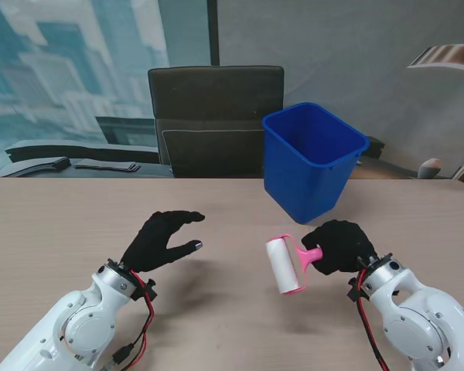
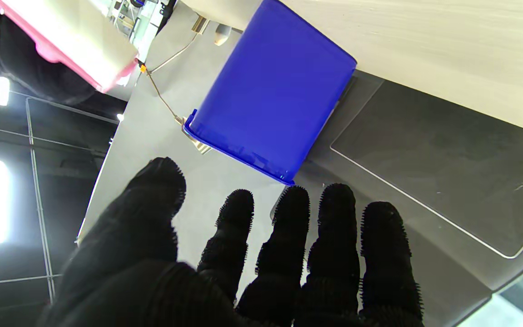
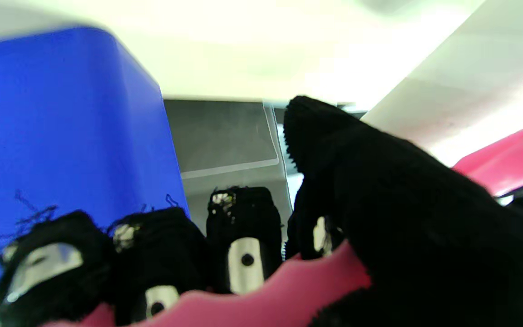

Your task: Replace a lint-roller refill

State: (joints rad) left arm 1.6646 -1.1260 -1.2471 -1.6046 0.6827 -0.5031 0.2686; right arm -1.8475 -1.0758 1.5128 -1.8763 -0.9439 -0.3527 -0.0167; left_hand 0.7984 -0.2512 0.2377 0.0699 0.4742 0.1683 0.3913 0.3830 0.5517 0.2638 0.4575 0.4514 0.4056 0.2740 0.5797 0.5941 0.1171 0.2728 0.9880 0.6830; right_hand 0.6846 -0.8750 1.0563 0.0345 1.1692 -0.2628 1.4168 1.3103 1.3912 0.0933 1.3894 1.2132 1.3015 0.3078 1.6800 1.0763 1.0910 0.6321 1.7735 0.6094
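So the count: one lint roller (image 1: 288,264), pink handle with one white refill roll on it, gripped in the right hand (image 1: 339,246). One blue bin (image 1: 310,159) just past that hand. One dark chair (image 1: 215,120) further back. Two black-gloved hands total, the left hand (image 1: 161,240) holding nothing.

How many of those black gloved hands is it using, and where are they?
2. The left robot hand hovers open over the table; the right robot hand grips the pink lint roller near the blue bin.
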